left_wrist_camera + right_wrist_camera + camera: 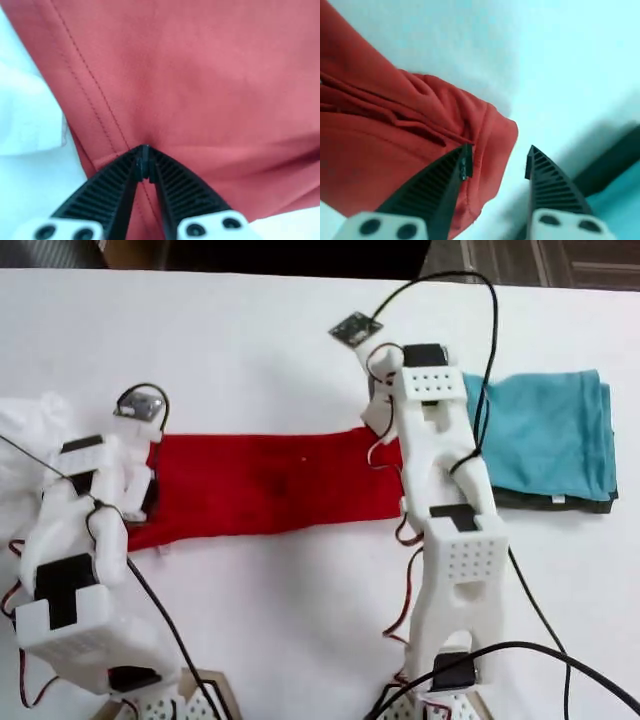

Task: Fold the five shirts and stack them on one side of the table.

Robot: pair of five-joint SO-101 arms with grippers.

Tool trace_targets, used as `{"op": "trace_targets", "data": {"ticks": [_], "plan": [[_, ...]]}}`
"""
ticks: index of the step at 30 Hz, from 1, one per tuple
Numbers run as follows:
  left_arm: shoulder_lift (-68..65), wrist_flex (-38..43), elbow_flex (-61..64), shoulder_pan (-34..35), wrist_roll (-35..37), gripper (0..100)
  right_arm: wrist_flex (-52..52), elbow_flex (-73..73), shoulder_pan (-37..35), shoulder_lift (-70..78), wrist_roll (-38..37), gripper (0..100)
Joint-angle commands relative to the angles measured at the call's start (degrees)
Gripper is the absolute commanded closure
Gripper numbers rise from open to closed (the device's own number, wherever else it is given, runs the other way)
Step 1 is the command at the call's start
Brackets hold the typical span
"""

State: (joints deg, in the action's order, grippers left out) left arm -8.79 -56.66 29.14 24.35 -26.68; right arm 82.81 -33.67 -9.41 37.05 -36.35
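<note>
Two claws are sitting at opposite ends of the red shirt (265, 485), which is lying as a long, flat band of soft knit cloth across the middle of the white table (280, 340). The left claw (144, 167) is pinching the fabric, its black ribbed fingers (185, 192) pressed together just beside a stitched seam that is running as a thin dark line along the hem. The right claw (497, 162) is hovering spread over the other end, where the cloth is bunching into rounded, layered folds; one ribbed finger is lying over the red, the other over bare table. A folded teal shirt (545, 435), smooth and roughly rectangular, is resting on a folded dark shirt (540, 502) at the table's right side, near the right arm. Crumpled white cloth (30, 430) is lying just beside the left arm.
</note>
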Motion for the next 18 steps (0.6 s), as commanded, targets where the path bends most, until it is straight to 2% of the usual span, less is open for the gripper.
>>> {"op": "trace_targets", "data": {"ticks": [1,5,12,18], "plan": [[0.0,1.1,0.1,-0.2,-0.1,97,4.6,-0.2,-2.9,-8.6,2.5,83.0],[0.0,1.1,0.1,-0.2,-0.1,97,11.6,-0.1,-10.2,-10.9,3.2,97.9],[0.0,1.1,0.1,-0.3,-0.1,97,12.1,5.0,-21.0,-10.7,3.1,97.8],[0.0,1.1,0.1,-0.3,-0.1,97,1.7,18.1,-23.3,-10.7,2.7,97.8]]}}
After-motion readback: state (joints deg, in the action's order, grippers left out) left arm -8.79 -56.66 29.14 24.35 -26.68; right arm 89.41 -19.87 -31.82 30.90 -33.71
